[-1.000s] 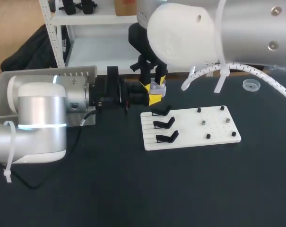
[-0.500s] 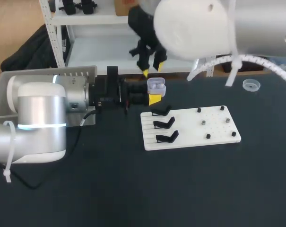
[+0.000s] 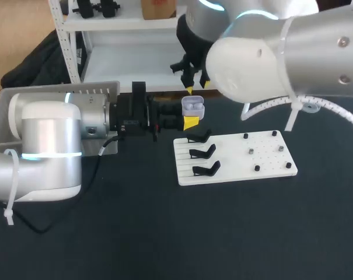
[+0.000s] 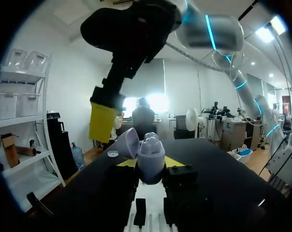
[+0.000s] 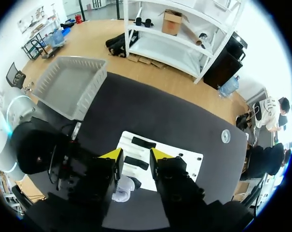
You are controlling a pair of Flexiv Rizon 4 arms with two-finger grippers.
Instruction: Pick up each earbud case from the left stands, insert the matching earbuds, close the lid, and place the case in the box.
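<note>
In the head view the right gripper [image 3: 196,86] has moved level away from the earbud case [image 3: 192,107]. One second ago its yellow tips were just above the case; now it hangs above and behind it, fingers apart and empty. The left gripper [image 3: 189,115] has not moved: it is clamped on the case and holds it in the air, just behind the white board [image 3: 234,160]. I judge that the earbuds are now inside, so the lid must be closed next. The three stands [image 3: 202,152] on the board are bare. The counter [image 3: 164,233] is dark, and the grey box [image 3: 59,90] waits at its far left.

In the left wrist view the case [image 4: 150,157] sits between this gripper's fingers. Its lid [image 4: 126,143] is open and tilted aside, and the earbuds [image 4: 151,141] show rounded tops.

In the right wrist view the case [image 5: 122,187] is under the parted fingers, not touching them.
</note>
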